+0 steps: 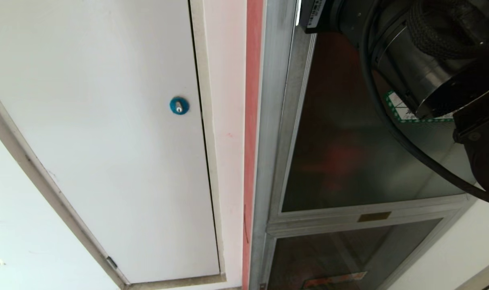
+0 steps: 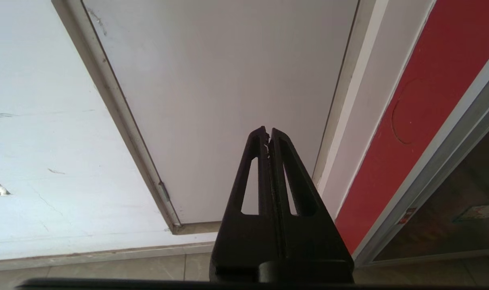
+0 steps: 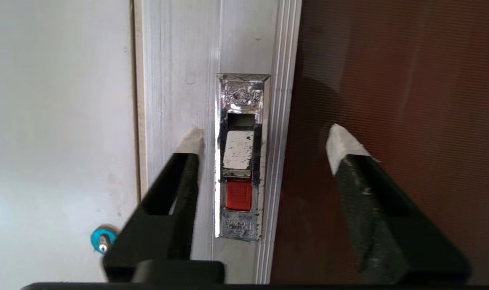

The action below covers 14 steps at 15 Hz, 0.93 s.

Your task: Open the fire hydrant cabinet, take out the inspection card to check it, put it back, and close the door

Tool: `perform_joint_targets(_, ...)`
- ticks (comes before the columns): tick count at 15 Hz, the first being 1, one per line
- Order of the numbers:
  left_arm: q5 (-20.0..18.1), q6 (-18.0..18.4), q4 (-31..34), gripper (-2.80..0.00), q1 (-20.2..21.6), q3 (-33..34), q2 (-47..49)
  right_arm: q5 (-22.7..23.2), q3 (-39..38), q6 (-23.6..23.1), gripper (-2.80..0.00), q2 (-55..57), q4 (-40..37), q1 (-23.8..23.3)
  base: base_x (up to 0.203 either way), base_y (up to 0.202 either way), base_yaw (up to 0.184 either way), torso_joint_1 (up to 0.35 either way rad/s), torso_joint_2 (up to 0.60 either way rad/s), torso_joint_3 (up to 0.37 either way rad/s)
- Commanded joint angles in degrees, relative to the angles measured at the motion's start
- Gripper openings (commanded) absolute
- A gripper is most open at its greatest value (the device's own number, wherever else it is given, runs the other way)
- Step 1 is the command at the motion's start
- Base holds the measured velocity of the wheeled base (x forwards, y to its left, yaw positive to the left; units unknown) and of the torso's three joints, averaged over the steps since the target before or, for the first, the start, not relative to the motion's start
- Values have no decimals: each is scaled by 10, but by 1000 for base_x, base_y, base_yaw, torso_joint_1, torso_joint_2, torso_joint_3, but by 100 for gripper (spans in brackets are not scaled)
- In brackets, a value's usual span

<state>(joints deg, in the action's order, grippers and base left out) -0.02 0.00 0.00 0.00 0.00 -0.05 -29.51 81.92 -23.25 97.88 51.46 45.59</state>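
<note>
- right arm (image 1: pixel 421 68): black and silver cylindrical housing, braided black sleeve, thick black cable, white label near top
- right gripper (image 3: pixel 264 141): black triangular fingers (image 3: pixel 361 193), white taped tips
- left gripper (image 2: pixel 268 135): matte black fingers with long triangular cutouts

R arm (image 1: pixel 421 60) raised at upper right of head view, wrist housing and black cable filling that corner. R hand (image 3: pixel 264 141) open, two black fingers (image 3: pixel 175 193) w/ pale tips spread wide apart, nothing between them. L hand (image 2: pixel 268 135) closed, both black fingers pressed together at the tips, empty, pointing forward; L arm not in head view.
</note>
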Motion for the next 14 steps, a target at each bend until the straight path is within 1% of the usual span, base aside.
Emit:
perform_joint_targets(1, 0, 0, 0, -280, 0, 0, 0, -1, 0, -1, -280, 2, 1, -1, 0, 0, 0, 0, 0, 0)
perform_joint_targets(14, 0, 0, 0, -280, 0, 0, 0, -3, -5, -1, -280, -10, -8, 4, 0, 0, 0, 0, 0, 0)
